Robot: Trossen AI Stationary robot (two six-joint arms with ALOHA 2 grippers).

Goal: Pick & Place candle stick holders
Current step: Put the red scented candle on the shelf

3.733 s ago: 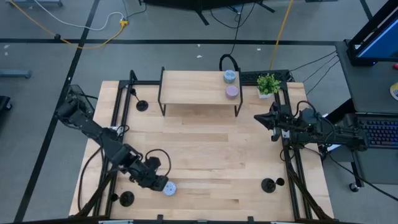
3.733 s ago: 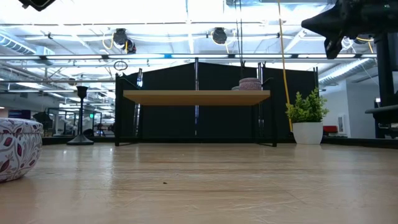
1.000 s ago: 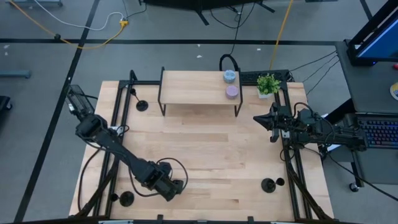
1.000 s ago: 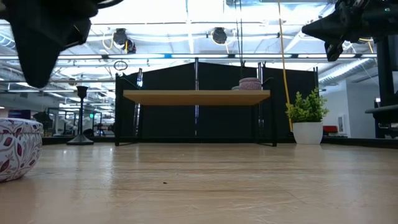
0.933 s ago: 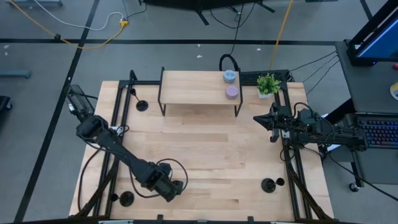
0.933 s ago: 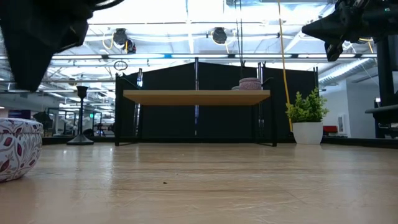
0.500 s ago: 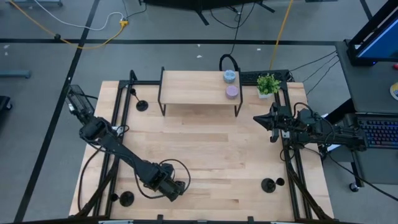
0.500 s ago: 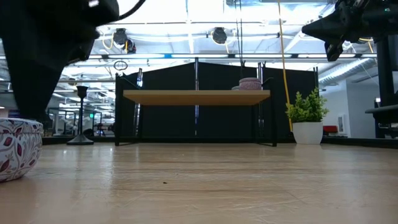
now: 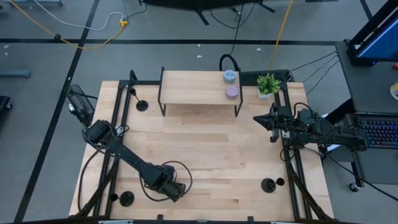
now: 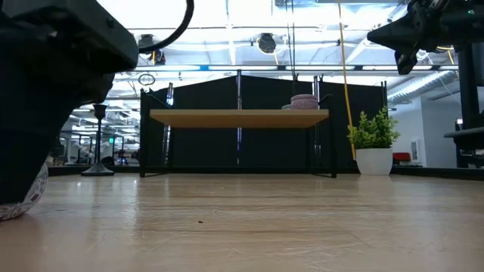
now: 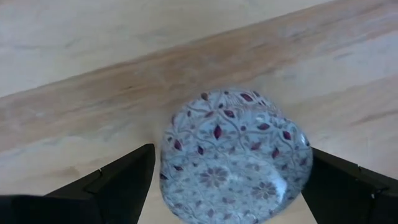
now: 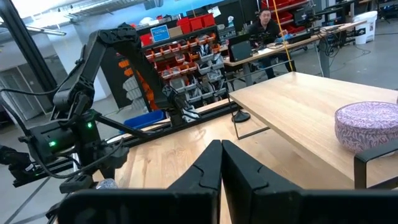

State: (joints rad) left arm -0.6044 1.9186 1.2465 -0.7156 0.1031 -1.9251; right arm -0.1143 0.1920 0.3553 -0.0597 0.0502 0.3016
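Observation:
Three black candle stick holders stand on their disc bases: one at the far left [image 9: 142,106], one at the near left corner [image 9: 126,199], one near the right [image 9: 268,185]. My left gripper [image 9: 173,190] is low at the near edge, open. Its fingers [image 11: 127,180] stand on either side of a white patterned puck [image 11: 233,155] that rests on the table. No touch shows. In the low view the gripper [image 10: 45,113] hides most of that puck [image 10: 29,202]. My right gripper [image 9: 258,118] hangs shut above the table's right side, holding nothing.
A wooden shelf [image 9: 199,87] on black legs stands at the far edge, with a blue puck [image 9: 229,76] and a lavender puck [image 9: 231,91] on it. A small potted plant [image 9: 268,84] sits at the far right. Black frame rails run along both sides.
My left gripper has come down and a little toward the table's near edge, over the white patterned puck, so that its fingers now straddle it. The puck has stayed in place. The gripper's opening has grown wider.

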